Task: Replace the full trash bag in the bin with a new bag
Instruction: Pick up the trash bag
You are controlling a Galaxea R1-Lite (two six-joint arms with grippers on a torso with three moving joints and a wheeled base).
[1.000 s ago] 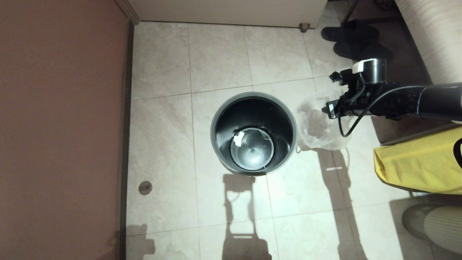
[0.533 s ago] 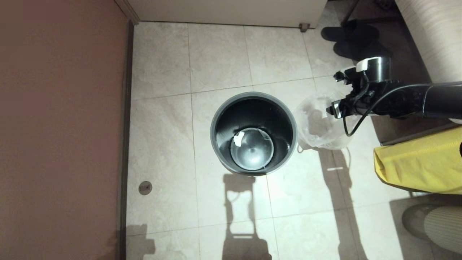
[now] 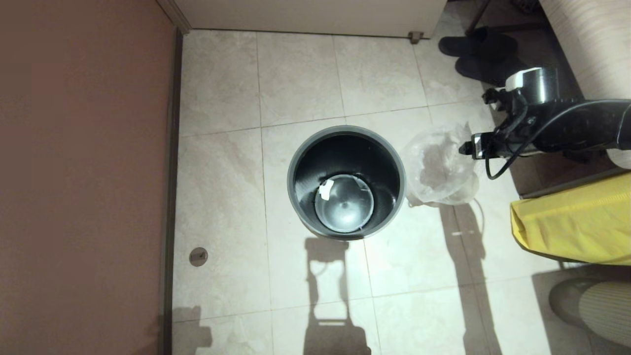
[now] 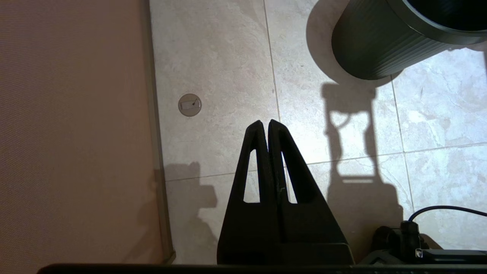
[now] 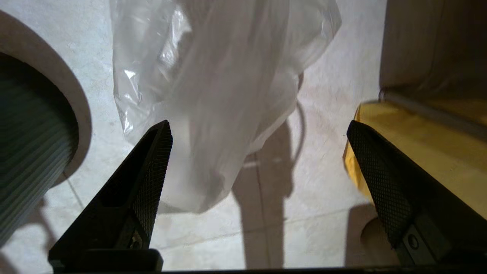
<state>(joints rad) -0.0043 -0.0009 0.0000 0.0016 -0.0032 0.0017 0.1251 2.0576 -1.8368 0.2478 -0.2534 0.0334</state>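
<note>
My right fingers (image 5: pixel 152 179) are spread wide, holding nothing, above the new bag (image 3: pixel 438 165) slumped on the floor just beside the bin (image 3: pixel 346 182). It looks feather-light, limp and slippery, so I'd pinch its bunched upper edge. My left gripper (image 4: pixel 265 127) hangs closed, off to the side.

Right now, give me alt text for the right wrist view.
The right gripper, its fingers spread wide and holding nothing, hangs above the clear new bag on the tiled floor. The bin is at one edge, a yellow sack at the other.

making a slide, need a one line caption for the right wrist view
Open right gripper above the clear new bag on the tiled floor, between the bin and a yellow sack.
</note>
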